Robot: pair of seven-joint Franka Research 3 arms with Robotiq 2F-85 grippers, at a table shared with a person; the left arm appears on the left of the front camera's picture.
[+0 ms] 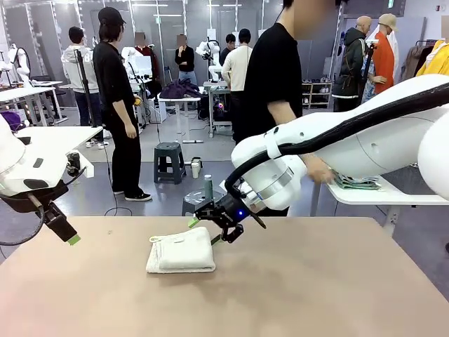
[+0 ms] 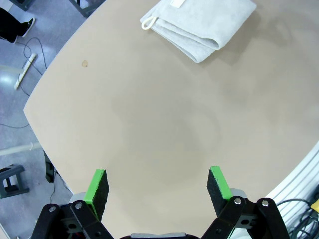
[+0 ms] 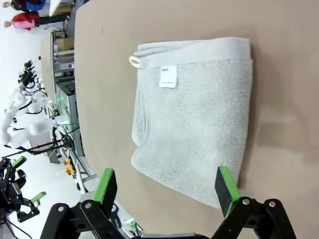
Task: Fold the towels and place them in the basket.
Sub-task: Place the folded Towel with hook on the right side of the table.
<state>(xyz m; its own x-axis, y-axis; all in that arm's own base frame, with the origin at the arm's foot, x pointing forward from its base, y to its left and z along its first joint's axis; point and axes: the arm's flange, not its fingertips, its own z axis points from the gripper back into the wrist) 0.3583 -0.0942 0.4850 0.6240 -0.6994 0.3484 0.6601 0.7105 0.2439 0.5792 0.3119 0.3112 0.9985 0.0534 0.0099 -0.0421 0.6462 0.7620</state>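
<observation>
One cream-white towel [image 1: 181, 254] [image 2: 199, 25] [image 3: 194, 124], terry, folded into a thick rectangle with several layers stacked; the layer edges show along one long side and the other long side is a rounded fold. It lies flat on the tan table [image 1: 316, 281]. A small corner loop [image 3: 134, 60] sticks out past one corner and a white label [image 3: 168, 77] sits on the top face just beside the loop. The top layer looks a bit puffy and uneven, with its corners not perfectly matched. The right gripper [image 1: 209, 230] [image 3: 167, 186] hangs just off the towel's right end, slightly above it, fingers spread wide with nothing between them; in the right wrist view the green pads [image 3: 225, 184] straddle one short end of the towel, and I can't tell whether they touch. The left gripper [image 1: 70, 237] [image 2: 157, 186] is well to the towel's left, raised, fingers also spread wide and empty, with bare tabletop between it and the towel. A person [image 1: 273, 77] in a black tee stands beyond the towel, to its right.
</observation>
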